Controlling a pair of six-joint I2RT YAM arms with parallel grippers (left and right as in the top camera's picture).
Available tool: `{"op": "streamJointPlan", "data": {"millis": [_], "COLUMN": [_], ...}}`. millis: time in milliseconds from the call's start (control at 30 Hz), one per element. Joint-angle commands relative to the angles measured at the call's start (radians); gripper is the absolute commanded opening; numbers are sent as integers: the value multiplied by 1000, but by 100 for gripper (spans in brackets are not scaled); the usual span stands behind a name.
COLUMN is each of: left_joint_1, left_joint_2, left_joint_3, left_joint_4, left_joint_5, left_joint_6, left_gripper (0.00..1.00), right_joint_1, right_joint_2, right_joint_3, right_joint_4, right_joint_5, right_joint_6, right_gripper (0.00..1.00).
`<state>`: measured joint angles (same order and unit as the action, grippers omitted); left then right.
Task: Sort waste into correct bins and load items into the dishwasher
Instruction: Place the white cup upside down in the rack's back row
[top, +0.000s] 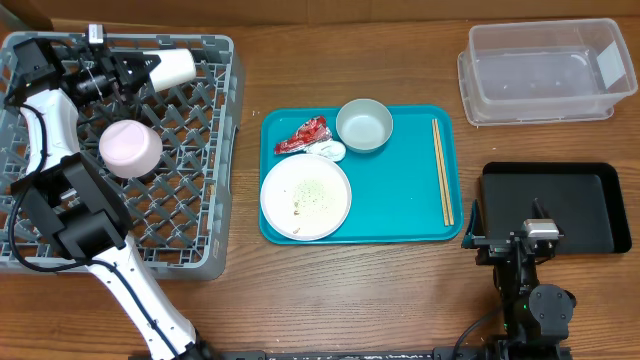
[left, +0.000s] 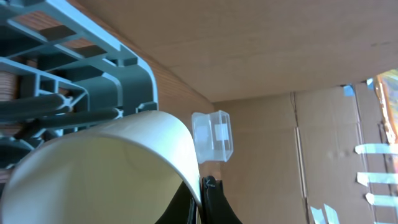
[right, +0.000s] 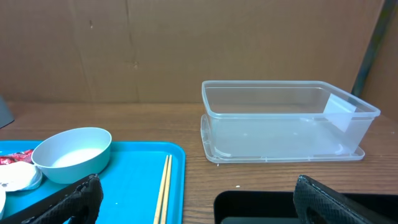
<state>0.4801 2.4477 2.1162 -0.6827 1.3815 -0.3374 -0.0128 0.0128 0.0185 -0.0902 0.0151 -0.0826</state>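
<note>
My left gripper (top: 150, 66) is shut on the rim of the small white cup (top: 172, 68), which lies on its side over the far edge of the grey dish rack (top: 190, 240). The left wrist view shows the fingers (left: 202, 200) clamped on the cup wall (left: 106, 168). A pale bowl (top: 130, 148) sits in the rack. On the teal tray (top: 400, 215) are a red wrapper (top: 302, 135), a white scrap (top: 329, 150), a second bowl (top: 364, 125), a plate (top: 305, 197) with crumbs (top: 297, 208), and chopsticks (top: 441, 170). My right gripper (top: 505, 225) (right: 199, 205) is open and empty at the black tray's (top: 590, 215) left end.
The clear tub (top: 545, 70) (right: 283, 118) stands at the far right, beyond the black tray. A cardboard wall closes off the back of the table. Bare wood lies between the teal tray and the two bins.
</note>
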Motion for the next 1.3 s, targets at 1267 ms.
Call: {"op": "streamJointPlan", "data": {"millis": [1267], "left_joint_1": [190], "left_joint_2": [-35], "left_joint_3": [-79], "left_joint_4": [160], "left_joint_5": [52], "left_joint_6": [-128], "left_gripper": [29], "right_joint_1": [-3], "right_joint_2": [-10], "right_joint_3": [-10], "right_joint_4": [6], "right_joint_5": [9], "right_joint_6": [-4], "right_gripper": [100]}}
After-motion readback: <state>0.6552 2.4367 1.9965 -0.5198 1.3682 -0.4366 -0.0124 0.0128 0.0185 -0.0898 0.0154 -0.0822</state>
